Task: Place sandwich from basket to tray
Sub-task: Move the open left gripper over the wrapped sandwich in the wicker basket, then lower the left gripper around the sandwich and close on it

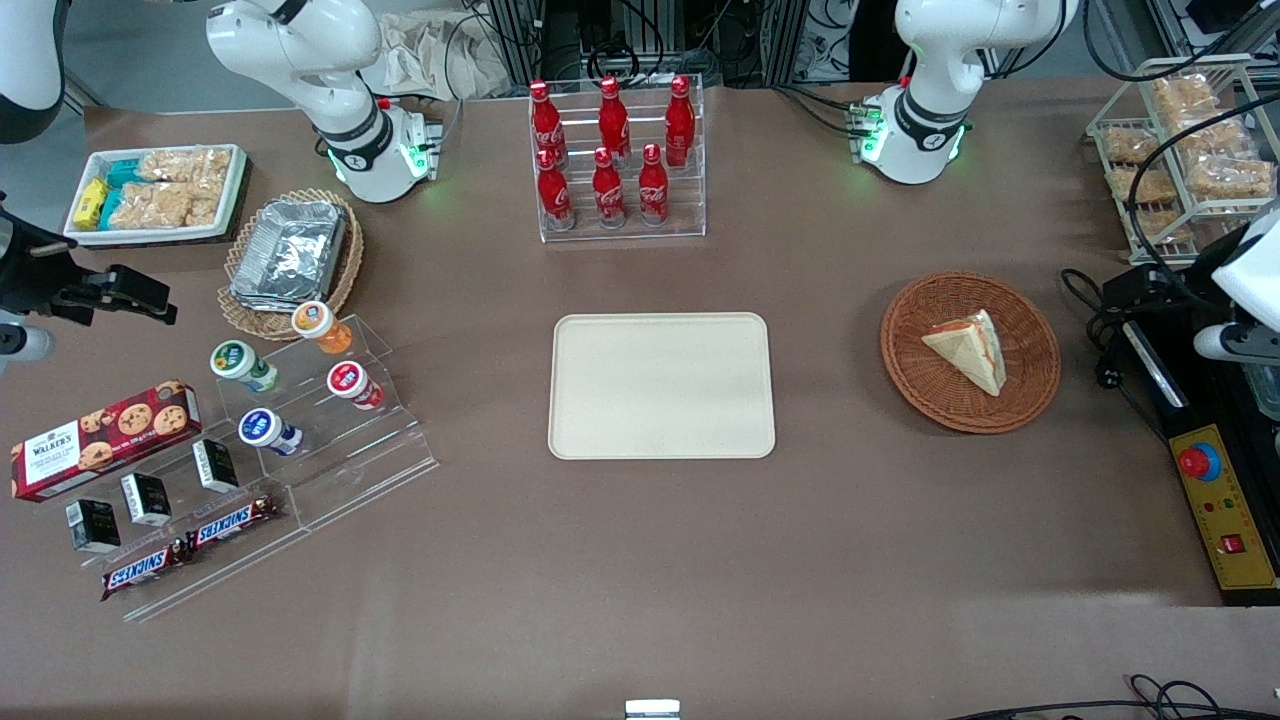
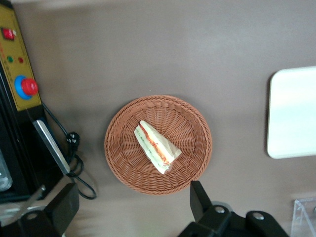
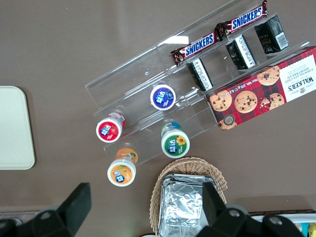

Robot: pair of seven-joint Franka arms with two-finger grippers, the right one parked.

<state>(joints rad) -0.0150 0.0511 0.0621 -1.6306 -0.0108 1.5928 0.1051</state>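
So the hand (image 2: pixel 132 186) is hanging above the tabletop (image 1: pixel 850 560) with its two black fingers (image 2: pixel 198 196) spread wide, nothing between them. From the left wrist view it's looking straight down at the reddish-brown wicker basket (image 2: pixel 187 128), and the fingers sit over that basket's rim edge, well up off it.

The basket (image 1: pixel 1030 385) has just one thing in it: the sandwich (image 1: pixel 968 350), lying flat about in the middle. In the wrist view the sandwich (image 2: pixel 157 147) shows its red-orange and green filling stripe running the length of the wedge. In the front view its long cut edge runs roughly from farther to nearer the camera, and the pointed bread corner aims toward the cream tray (image 1: pixel 660 385). That tray sits dead centre of the front frame, well apart from the basket, and nothing is on it.

Next to the basket toward the working arm's end is a yellow control box (image 1: pixel 1220 500) with a red button.

Further out: a clear rack (image 1: pixel 620 225) at the top middle of the frame holds six red Coca-Cola bottles (image 1: pixel 608 185). Toward the parked arm's end, a tan wicker basket (image 1: pixel 240 315) holds stacked foil containers (image 1: pixel 290 250), a white tray (image 1: pixel 235 190) holds snack packets, and a stepped acrylic stand (image 1: pixel 370 450) carries yogurt cups (image 1: pixel 240 362), Snickers bars (image 1: pixel 232 522) and a Walker's cookie box (image 1: pixel 105 438).
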